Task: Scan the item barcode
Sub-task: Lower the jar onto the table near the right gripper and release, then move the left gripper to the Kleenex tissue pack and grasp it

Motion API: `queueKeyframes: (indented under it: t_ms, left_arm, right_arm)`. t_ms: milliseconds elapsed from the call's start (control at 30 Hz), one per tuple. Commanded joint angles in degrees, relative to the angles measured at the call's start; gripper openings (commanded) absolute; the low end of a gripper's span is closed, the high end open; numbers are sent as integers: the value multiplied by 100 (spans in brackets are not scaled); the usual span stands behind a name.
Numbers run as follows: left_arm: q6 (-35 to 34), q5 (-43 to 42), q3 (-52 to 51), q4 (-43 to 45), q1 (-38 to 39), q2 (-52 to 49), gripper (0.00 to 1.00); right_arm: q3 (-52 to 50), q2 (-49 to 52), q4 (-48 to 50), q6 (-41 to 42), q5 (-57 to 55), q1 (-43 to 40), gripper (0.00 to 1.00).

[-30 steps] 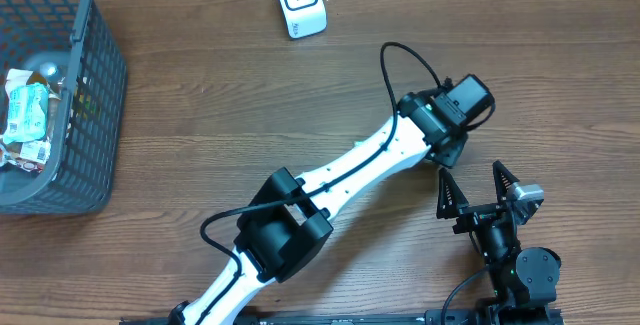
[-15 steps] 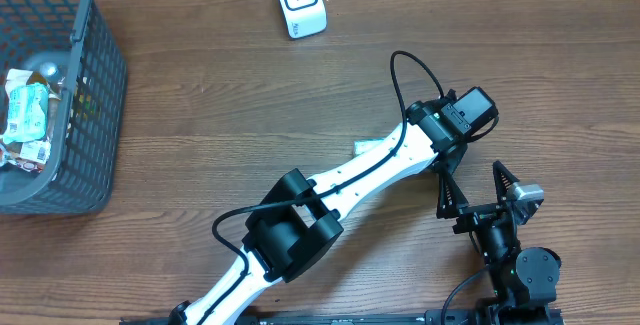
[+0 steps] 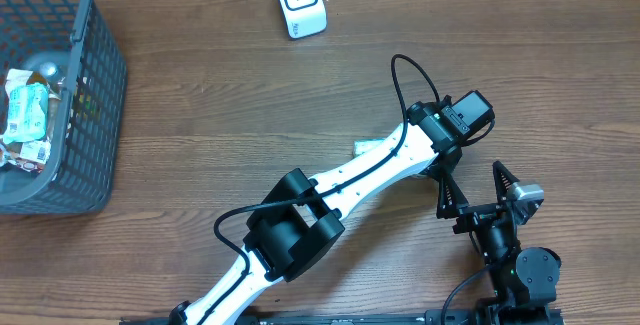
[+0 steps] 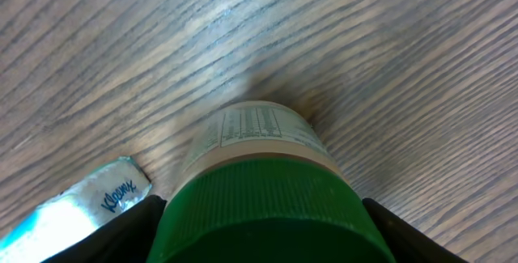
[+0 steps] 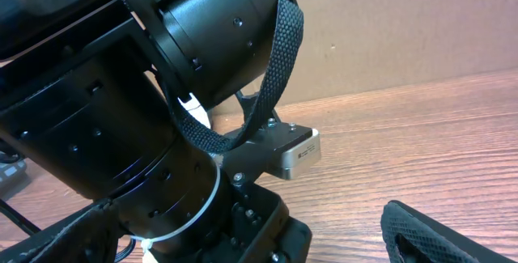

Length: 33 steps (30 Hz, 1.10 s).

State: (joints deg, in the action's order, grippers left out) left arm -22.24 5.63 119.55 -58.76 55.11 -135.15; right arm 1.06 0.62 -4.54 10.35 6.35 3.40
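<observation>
The left gripper (image 4: 263, 218) straddles the green cap of a bottle (image 4: 257, 137) standing between its fingers; clamped or loose, I can't tell. The label's print is unreadably fine. A "Kleenex" packet (image 4: 81, 210) lies just beside one finger. The right gripper (image 3: 472, 187) stands wide open.

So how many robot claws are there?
2. The left claw straddles a green-capped bottle right of the table's middle; the right claw stands open just beside it, nearer the front edge. No more seem hidden.
</observation>
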Motion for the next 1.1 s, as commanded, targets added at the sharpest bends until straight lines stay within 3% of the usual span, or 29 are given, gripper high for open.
queueKeyframes:
  t_ms: [0, 67, 233, 400, 667, 767, 933, 1067]
  left_arm:
    - [63, 7, 55, -50, 4, 13, 84]
    - [188, -52, 57, -31, -2, 13, 95]
    - [894, -90, 382, -74, -66, 17, 100]
    - [1215, 258, 1364, -533, -304, 17, 100]
    - [2503, 332, 2586, -1676, -977, 17, 100]
    - [2981, 212, 2575, -2170, -1259, 15, 100]
    - [4253, -896, 2059, -2616, -1786, 15, 99]
    - [4503, -1370, 1554, -2544, -1996, 15, 99]
  right_arm:
    - [-59, -46, 26, 13, -72, -26, 100]
    - [-59, -46, 24, 13, -72, -26, 100]
    - [-59, -46, 24, 13, -72, -26, 100]
    - [-59, -46, 24, 13, -72, -26, 100]
    - [-59, -46, 26, 13, -72, -26, 100]
    - [-59, -46, 26, 13, -72, -26, 100]
    - [-59, -46, 26, 13, -72, -26, 100]
    - [-59, -46, 24, 13, -72, -26, 100]
